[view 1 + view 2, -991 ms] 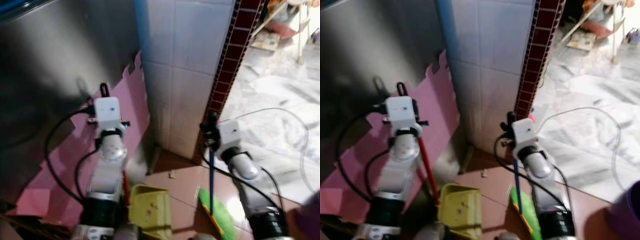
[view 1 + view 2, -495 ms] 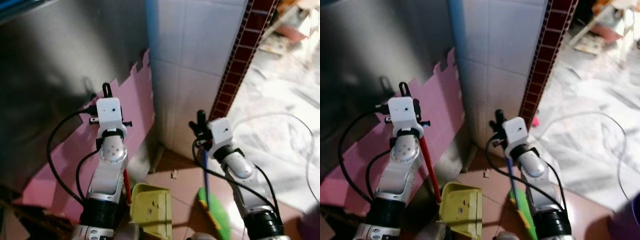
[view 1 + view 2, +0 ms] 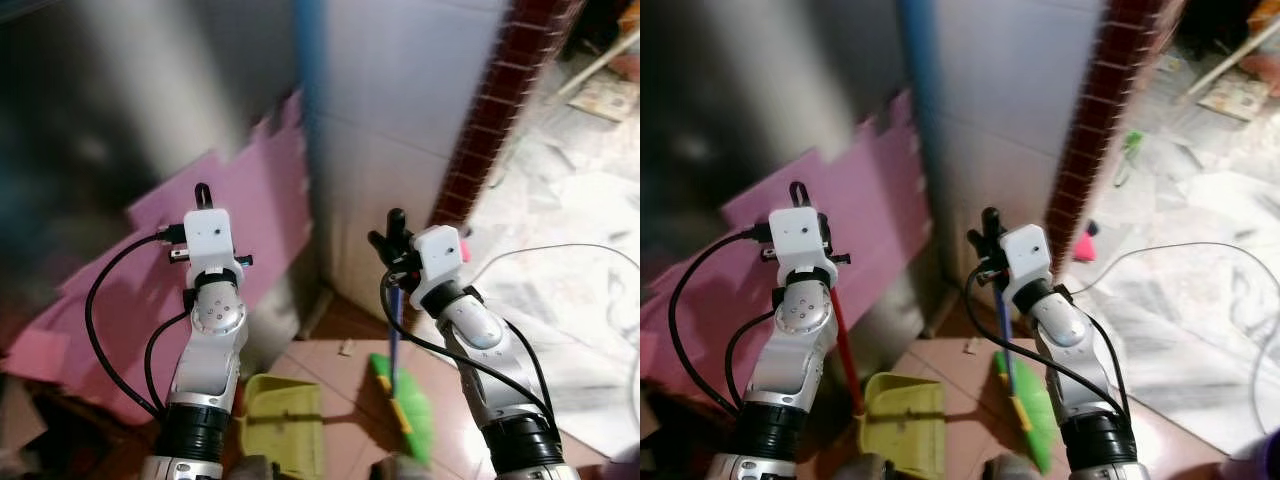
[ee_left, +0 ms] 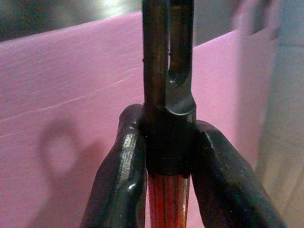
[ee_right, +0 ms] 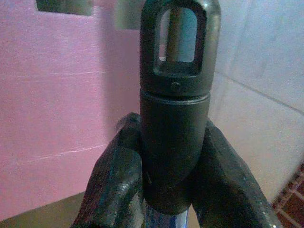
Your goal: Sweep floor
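Leaning against the dark wall on the left, a pink foam sheet [image 3: 150, 290] backs the left arm, with a white tiled corner [image 3: 400, 150] and a brown tile strip [image 3: 505, 110] beyond. The left gripper [image 4: 164, 142] is clamped tight on the red dustpan handle [image 3: 843, 350], which runs near-upright down to the yellow dustpan [image 3: 902, 428] on the floor. The right gripper [image 5: 173, 161] is clamped on the black cap of the blue broom handle [image 3: 394, 335], upright, its green broom head [image 3: 405, 405] resting on the near floor right of the dustpan.
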Robot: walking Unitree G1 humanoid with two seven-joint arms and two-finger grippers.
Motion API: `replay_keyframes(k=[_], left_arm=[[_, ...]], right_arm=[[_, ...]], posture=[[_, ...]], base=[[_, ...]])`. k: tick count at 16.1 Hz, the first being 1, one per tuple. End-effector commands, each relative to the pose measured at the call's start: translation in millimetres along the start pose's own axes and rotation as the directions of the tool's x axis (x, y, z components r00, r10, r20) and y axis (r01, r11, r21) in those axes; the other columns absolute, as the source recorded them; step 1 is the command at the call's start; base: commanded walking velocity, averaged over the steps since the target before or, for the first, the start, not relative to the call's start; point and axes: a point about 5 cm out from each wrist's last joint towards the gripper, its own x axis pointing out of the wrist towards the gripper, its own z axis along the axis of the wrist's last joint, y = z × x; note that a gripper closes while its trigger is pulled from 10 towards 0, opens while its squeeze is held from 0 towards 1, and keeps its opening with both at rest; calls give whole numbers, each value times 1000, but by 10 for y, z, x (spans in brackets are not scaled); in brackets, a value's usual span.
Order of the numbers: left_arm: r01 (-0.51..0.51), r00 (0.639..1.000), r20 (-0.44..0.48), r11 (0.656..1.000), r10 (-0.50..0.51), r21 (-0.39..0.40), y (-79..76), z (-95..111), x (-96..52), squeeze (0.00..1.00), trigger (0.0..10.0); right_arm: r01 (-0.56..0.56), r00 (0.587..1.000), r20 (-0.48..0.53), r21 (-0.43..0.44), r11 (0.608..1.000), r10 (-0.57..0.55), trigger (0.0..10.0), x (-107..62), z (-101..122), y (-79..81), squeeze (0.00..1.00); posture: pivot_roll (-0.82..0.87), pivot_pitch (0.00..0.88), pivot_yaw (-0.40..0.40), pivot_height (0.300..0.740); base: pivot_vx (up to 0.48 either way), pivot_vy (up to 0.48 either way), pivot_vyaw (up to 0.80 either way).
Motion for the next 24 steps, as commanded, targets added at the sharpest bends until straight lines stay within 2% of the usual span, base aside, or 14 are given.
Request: replay_keyframes(k=[1, 4, 6, 7, 9, 10, 11, 12, 13, 14, 17, 21, 23, 24], left_arm=[[16, 998, 66, 999, -14, -31, -89, 155, -8, 0, 10000], [-48, 997, 57, 999, 49, -26, -17, 118, -22, 0, 10000], [-158, 987, 20, 987, 158, 2, 131, 35, -53, 0, 10000], [-230, 973, -18, 973, 230, -2, 241, -32, -70, 0, 10000], [-315, 949, 10, 948, 315, 55, 386, -54, -71, 0, 10000], [-350, 937, 27, 935, 349, 54, 433, -53, -72, 0, 10000], [-393, 920, 19, 917, 392, 72, 489, -81, -90, 0, 10000], [-400, 916, 3, 914, 400, 71, 508, -98, -107, 0, 10000], [-381, 924, -8, 923, 382, 55, 500, -103, -123, 0, 10000], [-343, 939, 22, 938, 342, 42, 474, -97, -139, 0, 10000], [-345, 936, 80, 938, 342, 25, 426, -76, -104, 0, 10000], [-350, 933, 76, 936, 351, -26, 303, -77, 73, 0, 10000], [-322, 945, 48, 946, 324, -46, 245, -161, 112, 0, 10000], [-318, 945, 64, 947, 320, -45, 226, -161, 110, 0, 10000]], right_arm=[[10, 999, 40, -34, 999, -8, 10000, 1, 87, -54, 0], [-12, 999, 39, -50, 999, 14, 10000, 5, 94, -29, 0], [-19, 998, 59, -79, 997, 24, 10000, 28, 132, -4, 0], [-26, 997, 65, -51, 998, 29, 10000, 46, 148, 1, 0], [-66, 993, 89, -109, 992, 76, 10000, 56, 186, 23, 0], [-84, 992, 81, -117, 990, 94, 10000, 54, 181, 31, 0], [-151, 986, 67, -63, 987, 155, 10000, 27, 168, 56, 0], [-154, 984, 85, -51, 987, 158, 10000, 7, 181, 54, 0], [-147, 983, 101, -61, 987, 152, 10000, -8, 196, 45, 0], [-139, 983, 114, -38, 990, 143, 10000, -12, 201, 47, 0], [-147, 974, 174, 8, 989, 143, 10000, 18, 280, 100, 0], [-136, 967, 223, 40, 990, 124, 10000, 19, 420, 74, 0], [-120, 960, 260, 46, 992, 104, 10000, 31, 584, 27, 0], [-124, 958, 268, 48, 991, 106, 10000, 25, 630, 23, 0]], posture=[[-98, 0, 72, 740], [-101, 0, 74, 740], [-102, 0, 75, 740], [-101, 0, 74, 740], [-98, 0, 69, 740], [-98, 0, 69, 740], [-95, 0, 65, 740], [-93, 0, 62, 740], [-87, 0, 59, 740], [-85, 0, 57, 740], [-89, 0, 48, 740], [-115, 0, 46, 740], [-139, 3, 49, 740], [-145, 8, 50, 740]], base=[[0, 0, 0], [0, 0, 0], [0, 0, 0], [0, 0, 0], [0, 0, 0], [0, 0, 0], [0, 0, 0], [0, 0, 0], [0, 0, 794], [0, 0, 794], [0, 0, 523], [0, 0, 0], [0, 0, 0], [0, 0, 0]])
